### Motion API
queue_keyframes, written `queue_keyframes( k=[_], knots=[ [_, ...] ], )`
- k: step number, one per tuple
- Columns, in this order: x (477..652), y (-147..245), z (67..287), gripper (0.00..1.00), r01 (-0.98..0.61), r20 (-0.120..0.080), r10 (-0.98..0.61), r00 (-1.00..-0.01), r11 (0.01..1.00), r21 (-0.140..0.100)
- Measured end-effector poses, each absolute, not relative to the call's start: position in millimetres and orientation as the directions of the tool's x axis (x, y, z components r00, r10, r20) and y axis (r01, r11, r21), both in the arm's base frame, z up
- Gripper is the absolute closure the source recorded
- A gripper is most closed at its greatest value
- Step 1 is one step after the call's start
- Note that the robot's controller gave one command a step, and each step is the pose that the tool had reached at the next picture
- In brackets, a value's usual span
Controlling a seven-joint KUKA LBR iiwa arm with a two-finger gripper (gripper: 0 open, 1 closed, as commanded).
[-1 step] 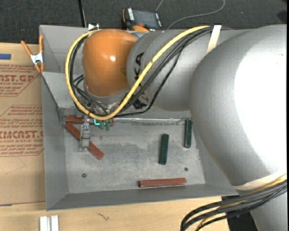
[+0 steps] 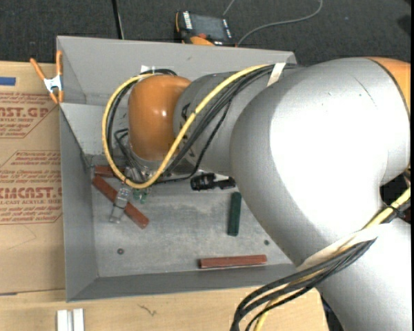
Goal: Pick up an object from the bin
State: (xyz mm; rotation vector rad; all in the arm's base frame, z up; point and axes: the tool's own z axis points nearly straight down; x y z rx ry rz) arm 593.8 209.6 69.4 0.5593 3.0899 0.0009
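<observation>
You've got the gripper (image 2: 121,201) low at bin (image 2: 78,240) left, over a brown stick (image 2: 136,217). Grip state: can't tell. Green pen (image 2: 233,214) lies well apart, mid-bin.

Stick (image 2: 134,216) left, marker (image 2: 233,214) right, bar (image 2: 232,261) before both.

"cell-cast acrylic sheet" print, on cardboard (image 2: 21,150)

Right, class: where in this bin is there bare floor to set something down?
Bare floor lies mid-bin, between the slanted brown stick on the left and the dark green marker, and in the lower left corner, left of the flat brown bar. It is crowded on the left, where the claw hangs over that stick and a small grey piece.
</observation>
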Motion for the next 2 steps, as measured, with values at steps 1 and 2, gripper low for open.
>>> queue_keyframes(
  k=[1,2],
  knots=[
    [594.6,209.9,70.9,1.0,0.35,-0.003,0.35,-0.937,0.937,0.003],
    [594.3,188.6,263.5,1.0,0.31,-0.008,0.31,-0.951,0.951,0.006]
  ],
)
